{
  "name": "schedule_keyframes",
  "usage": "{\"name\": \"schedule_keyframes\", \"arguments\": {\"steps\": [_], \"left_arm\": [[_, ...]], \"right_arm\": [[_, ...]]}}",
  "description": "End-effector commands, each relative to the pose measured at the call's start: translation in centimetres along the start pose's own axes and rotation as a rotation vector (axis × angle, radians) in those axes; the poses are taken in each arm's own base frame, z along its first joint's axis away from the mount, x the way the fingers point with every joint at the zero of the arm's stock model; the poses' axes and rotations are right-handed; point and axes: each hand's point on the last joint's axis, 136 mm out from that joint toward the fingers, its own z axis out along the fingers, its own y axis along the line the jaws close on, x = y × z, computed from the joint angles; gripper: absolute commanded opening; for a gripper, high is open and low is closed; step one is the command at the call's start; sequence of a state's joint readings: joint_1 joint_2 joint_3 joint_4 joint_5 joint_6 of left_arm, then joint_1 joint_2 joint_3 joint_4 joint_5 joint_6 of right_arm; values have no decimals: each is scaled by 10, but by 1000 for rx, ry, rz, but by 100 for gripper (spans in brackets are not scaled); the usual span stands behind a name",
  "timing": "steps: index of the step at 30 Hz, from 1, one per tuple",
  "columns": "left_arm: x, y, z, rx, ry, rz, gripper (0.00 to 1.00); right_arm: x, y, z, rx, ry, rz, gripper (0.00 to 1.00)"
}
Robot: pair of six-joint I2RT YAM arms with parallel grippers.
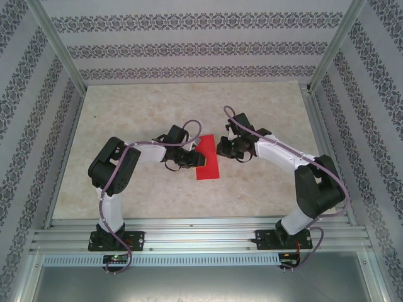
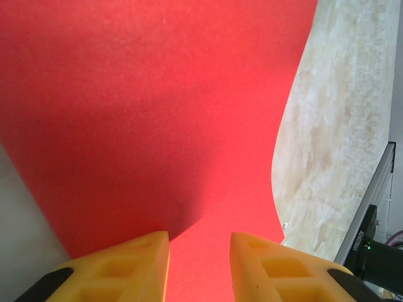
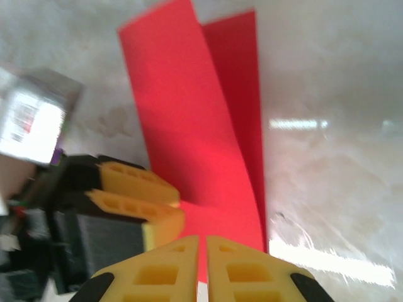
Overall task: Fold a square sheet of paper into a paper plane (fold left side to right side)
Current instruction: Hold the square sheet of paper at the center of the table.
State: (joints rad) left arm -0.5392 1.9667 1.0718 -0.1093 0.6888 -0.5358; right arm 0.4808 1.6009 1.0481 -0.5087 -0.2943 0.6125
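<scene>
Well, the bright red paper sheet [image 1: 209, 168], creased lengthwise with one flap raised, sits mid beige marbled table [image 1: 138, 113]. The right gripper [image 3: 203, 244] moves above it, empty, and the left gripper [image 2: 199, 245] has its jaws slightly spread. The lettering is unreadable.

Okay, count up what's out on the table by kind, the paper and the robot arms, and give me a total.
red paper: 1
robot arms: 2, the left arm and the right arm
Total: 3
</scene>
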Motion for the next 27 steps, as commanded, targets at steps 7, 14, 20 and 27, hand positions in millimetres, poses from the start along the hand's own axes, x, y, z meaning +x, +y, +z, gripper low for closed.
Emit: {"name": "schedule_keyframes", "arguments": {"steps": [7, 14, 20, 27], "left_arm": [[28, 31, 11, -140, 63, -27, 32], [27, 31, 12, -138, 56, -31, 32], [26, 28, 13, -138, 58, -24, 32], [26, 26, 13, -148, 60, -18, 32]], "right_arm": [[22, -7, -4, -7, -36, 40, 11], [31, 1, 7, -17, -19, 35, 10], [35, 14, 22, -43, 0, 24, 9], [37, 16, 28, -49, 5, 20, 8]]}}
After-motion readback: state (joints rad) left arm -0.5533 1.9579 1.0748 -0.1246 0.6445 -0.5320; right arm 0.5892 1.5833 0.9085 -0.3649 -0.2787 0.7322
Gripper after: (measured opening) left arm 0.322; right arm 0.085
